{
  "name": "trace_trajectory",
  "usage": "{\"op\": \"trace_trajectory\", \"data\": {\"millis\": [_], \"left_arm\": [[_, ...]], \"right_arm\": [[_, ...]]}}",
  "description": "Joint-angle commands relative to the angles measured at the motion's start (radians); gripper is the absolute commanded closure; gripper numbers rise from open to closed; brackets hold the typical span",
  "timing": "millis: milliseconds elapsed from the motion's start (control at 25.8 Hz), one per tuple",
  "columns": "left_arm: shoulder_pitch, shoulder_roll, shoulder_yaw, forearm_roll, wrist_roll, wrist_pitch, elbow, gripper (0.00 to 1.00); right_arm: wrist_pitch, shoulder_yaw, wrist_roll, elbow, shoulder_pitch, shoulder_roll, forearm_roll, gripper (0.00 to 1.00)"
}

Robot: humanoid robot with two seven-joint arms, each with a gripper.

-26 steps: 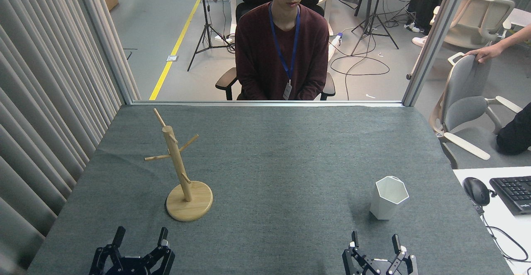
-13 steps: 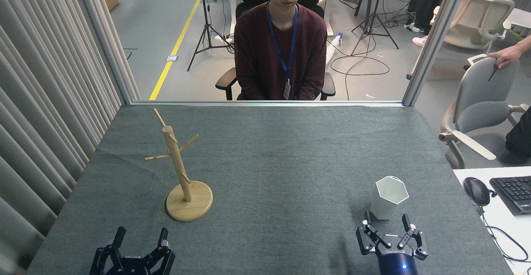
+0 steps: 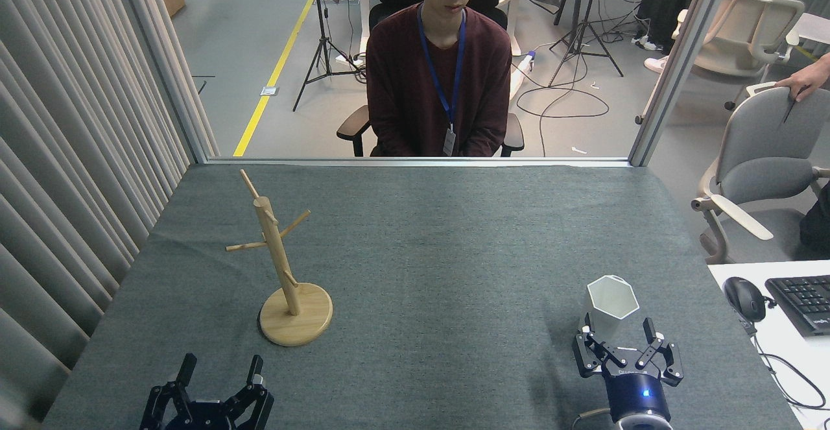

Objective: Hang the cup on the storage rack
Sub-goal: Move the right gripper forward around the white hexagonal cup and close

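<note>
Head view:
Cup (image 3: 608,308): upright, right side of table (image 3: 441,248), just beyond right gripper (image 3: 619,331).
Right gripper: jaws apart, just short of cup, not clamped.
Left gripper (image 3: 219,370): apart, idle, far.
Rack (image 3: 280,268): well left of cup.
Nearer arm: right.

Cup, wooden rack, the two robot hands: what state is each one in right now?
Cup: upright on the table, open end up, not held.
Rack: standing, all pegs bare.
Right hand: open, just in front of the cup's base.
Left hand: open, raised at the near table edge, holding nothing.
</note>
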Motion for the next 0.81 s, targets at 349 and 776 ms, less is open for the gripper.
{"op": "trace_trajectory", "data": {"millis": [349,776], "left_arm": [[0.0,0.002,0.0,0.0,0.0,-0.001,0.001,0.01],[0.004,0.002,0.0,0.0,0.0,-0.004,-0.001,0.01]], "right_arm": [[-0.004,0.0,-0.007,0.053,-0.046,-0.003,0.0,0.02],[-0.004,-0.001,-0.007,0.075,-0.064,-0.003,0.0,0.02]]}}
